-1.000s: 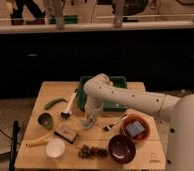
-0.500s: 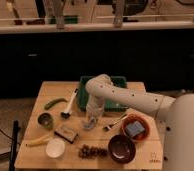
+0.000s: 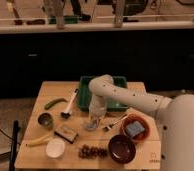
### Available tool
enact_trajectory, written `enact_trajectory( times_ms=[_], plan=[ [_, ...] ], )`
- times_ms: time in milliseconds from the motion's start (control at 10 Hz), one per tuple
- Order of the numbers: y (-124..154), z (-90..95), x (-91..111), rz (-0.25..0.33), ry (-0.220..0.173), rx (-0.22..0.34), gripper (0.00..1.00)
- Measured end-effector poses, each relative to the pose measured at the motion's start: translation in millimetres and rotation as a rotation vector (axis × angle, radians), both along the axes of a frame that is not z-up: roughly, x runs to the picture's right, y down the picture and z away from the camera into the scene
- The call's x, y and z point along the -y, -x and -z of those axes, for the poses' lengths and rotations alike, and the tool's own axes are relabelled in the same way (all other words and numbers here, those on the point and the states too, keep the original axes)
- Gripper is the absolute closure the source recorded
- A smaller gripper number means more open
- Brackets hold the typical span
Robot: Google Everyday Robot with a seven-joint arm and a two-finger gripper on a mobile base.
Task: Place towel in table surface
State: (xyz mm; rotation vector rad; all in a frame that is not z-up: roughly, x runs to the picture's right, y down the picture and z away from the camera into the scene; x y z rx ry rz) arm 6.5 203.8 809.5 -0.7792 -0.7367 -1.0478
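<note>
Towel (image 3: 92,124) is down low, folks, a pale grey wad bunched right under the pincer (image 3: 95,116), which points steeply down at the wooden surface (image 3: 50,92) just in front of the green tray (image 3: 85,97). We cannot tell whether the pincer is gripping the cloth or has let it go, since the two blur into one pale shape, and we cannot say for sure that the towel lies flat on the wood. We judge the placing to be at its very end, and this is where it can slip. If the cloth clings to the pincer on the way up, it gets lifted or dragged off its spot. The neighbourhood is crowded too. A fork (image 3: 115,123) lies just beside the towel on one side, and a brush (image 3: 69,104) lies near on the other. The orange bowl (image 3: 140,136) with a blue sponge (image 3: 134,128) stands close by, and the dark bowl (image 3: 121,148) and the grapes (image 3: 90,150) sit nearer the front edge. A sideways pull could sweep the fork along or nudge that bowl. The arm (image 3: 120,95) also arches over the tray, so we reckon a careless retreat might catch its rim. A clean vertical lift looks to us like the safest call.
</note>
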Motion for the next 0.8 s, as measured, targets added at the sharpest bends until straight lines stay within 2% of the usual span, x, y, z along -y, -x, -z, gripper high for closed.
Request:
enact_trajectory(
  times_ms=[200, 800],
  plan=[
    [-2.2, 0.9, -1.2, -0.002, 0.003, 0.009, 0.2],
    [1.2, 6.5, 8.5, 0.043, -0.024, 0.075, 0.2]
  ],
)
